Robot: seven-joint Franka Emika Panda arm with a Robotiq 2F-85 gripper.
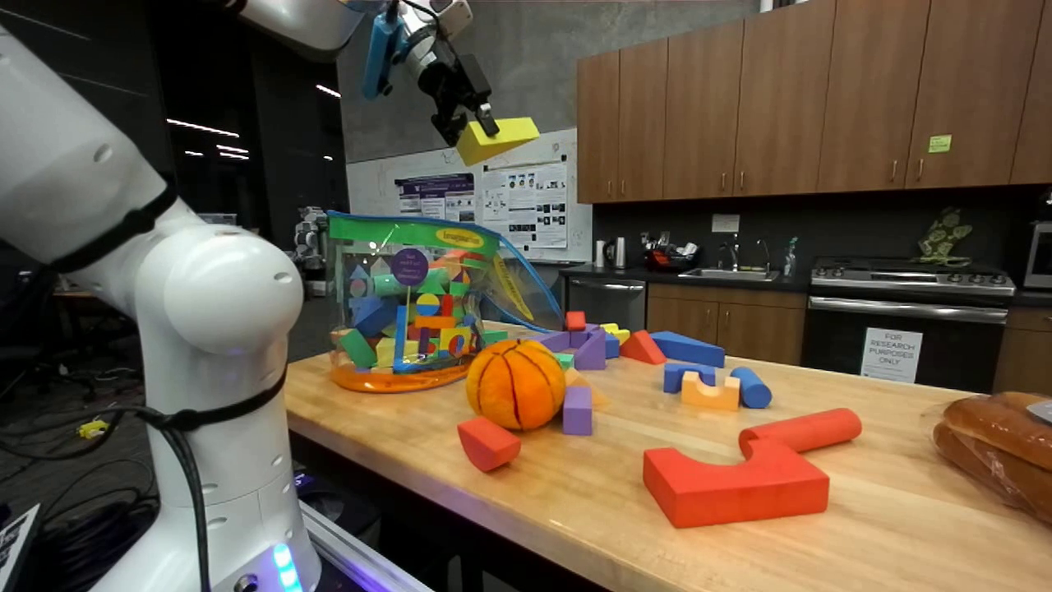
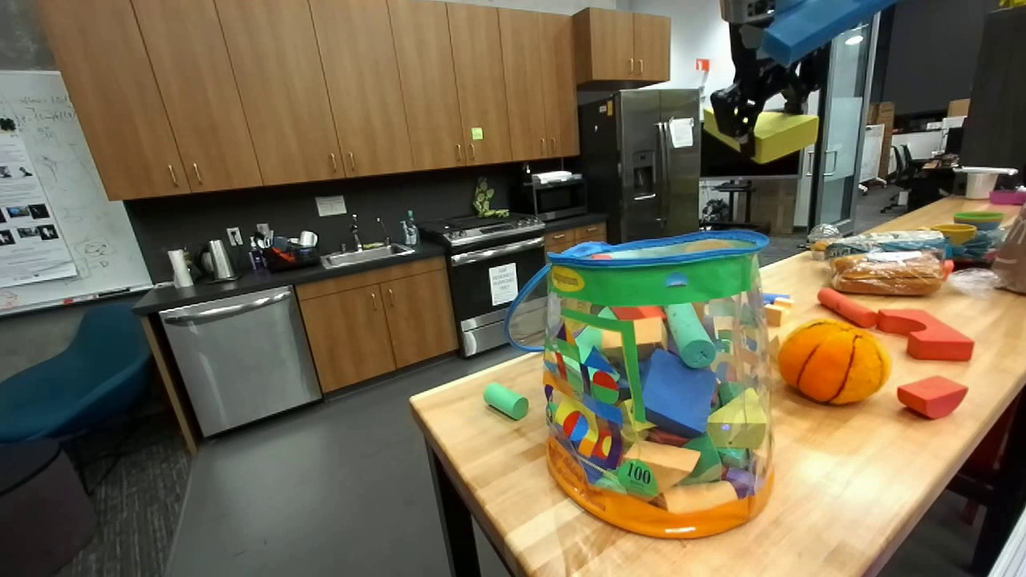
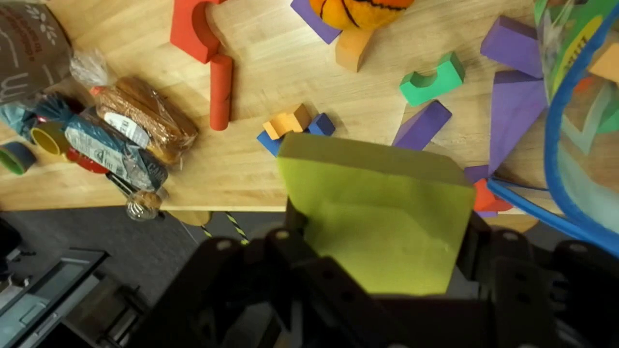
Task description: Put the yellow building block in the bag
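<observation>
My gripper (image 1: pixel 470 127) is shut on the yellow building block (image 1: pixel 505 138) and holds it tilted, high above the table. The same yellow block shows between the fingers in an exterior view (image 2: pixel 784 138) and fills the middle of the wrist view (image 3: pixel 377 193). The see-through bag (image 1: pixel 386 230) with green edging stands upright on the table, its lid folded aside and many blocks inside. It also shows in an exterior view (image 2: pixel 697 278). In the wrist view its blue rim (image 3: pixel 553 111) is at the right edge, apart from the held block. The block's lower side is hidden.
An orange ball (image 1: pixel 516 385) sits beside the bag. A red half-round block (image 1: pixel 488 444), a larger flat red block (image 1: pixel 735 489), purple blocks (image 1: pixel 578 409) and a small yellow piece (image 1: pixel 615 331) lie on the table. Wrapped bread (image 2: pixel 888 272) lies farther along. A green cylinder (image 2: pixel 506 401) lies near the table's corner.
</observation>
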